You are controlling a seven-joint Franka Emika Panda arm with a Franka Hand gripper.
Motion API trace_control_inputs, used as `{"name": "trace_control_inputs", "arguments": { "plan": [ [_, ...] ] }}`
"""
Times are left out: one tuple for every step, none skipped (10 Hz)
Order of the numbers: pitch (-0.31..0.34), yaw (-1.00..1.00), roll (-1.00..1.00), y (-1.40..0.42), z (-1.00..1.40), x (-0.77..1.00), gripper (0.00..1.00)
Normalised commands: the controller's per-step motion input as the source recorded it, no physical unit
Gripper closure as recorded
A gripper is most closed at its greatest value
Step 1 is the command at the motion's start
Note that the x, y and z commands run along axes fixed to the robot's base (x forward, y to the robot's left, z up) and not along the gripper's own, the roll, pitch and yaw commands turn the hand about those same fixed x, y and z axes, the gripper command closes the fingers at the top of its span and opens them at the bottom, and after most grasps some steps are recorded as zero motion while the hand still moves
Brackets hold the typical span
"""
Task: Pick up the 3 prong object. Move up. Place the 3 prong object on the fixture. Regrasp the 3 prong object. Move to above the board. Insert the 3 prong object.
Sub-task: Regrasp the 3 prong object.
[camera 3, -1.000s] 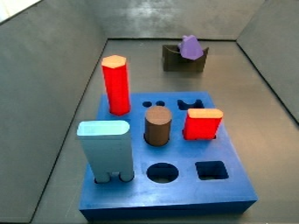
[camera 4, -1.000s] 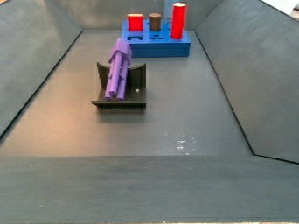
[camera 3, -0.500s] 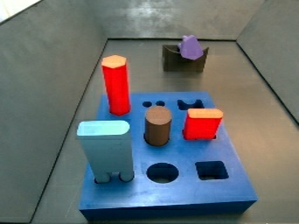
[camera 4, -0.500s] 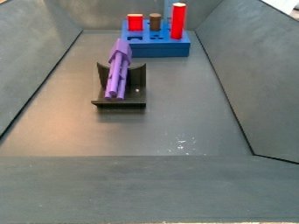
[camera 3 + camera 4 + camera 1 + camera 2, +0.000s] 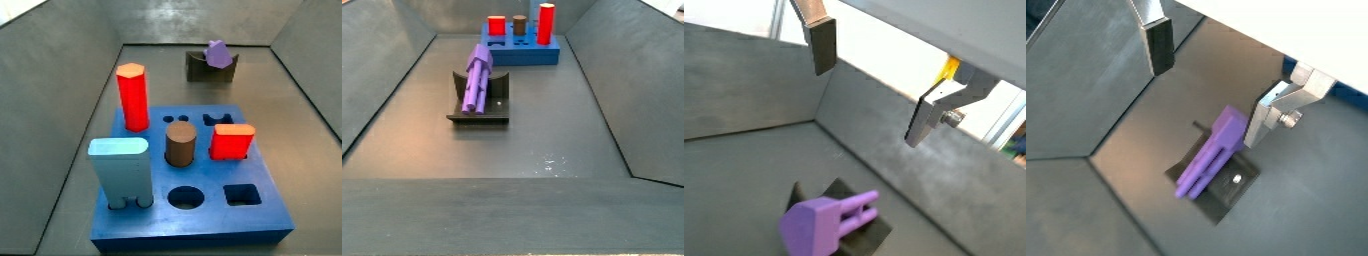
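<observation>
Right, my gripper hangs above the floor with jaws spread wide, nothing between them, and I see it only in the wrist views. The peg lies tilted across the fixture, well apart from the fingers. In a side view the board sits at six o'clock of the fixture.

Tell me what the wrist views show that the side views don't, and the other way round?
Only the wrist views show the tool, open, empty, above the purple 3 prong object. Only the side views show the blue board with its red post, brown cylinder and other blocks. Both show the 3 prong object lying on the dark fixture.
</observation>
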Motion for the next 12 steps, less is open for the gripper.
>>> {"name": "trace_control_inputs", "arguments": {
  "plan": [
    [0.206, 0.13, 1.0, -0.05, -0.01, 0.14, 0.0],
    [0.232, 0.16, 1.0, -0.05, -0.01, 0.16, 0.0],
    [0.252, 0.21, 1.0, -0.06, -0.01, 0.17, 0.0],
    [0.235, 0.24, 0.86, -0.06, -0.02, 0.19, 0.0],
    [0.19, 0.26, 0.63, -0.06, -0.02, 0.23, 0.0],
    [0.167, 0.27, 0.52, -0.06, -0.02, 0.24, 0.0],
    [0.105, 0.27, 0.28, -0.05, -0.01, 0.28, 0.0],
    [0.08, 0.26, 0.23, -0.05, -0.01, 0.28, 0.0],
    [0.044, 0.25, 0.2, -0.06, -0.01, 0.27, 0.0],
    [0.023, 0.22, 0.19, -0.06, -0.02, 0.26, 0.0],
    [0.018, 0.2, 0.19, -0.06, -0.02, 0.26, 0.0],
    [0.016, 0.17, 0.19, -0.06, -0.02, 0.26, 0.0]
  ]
}}
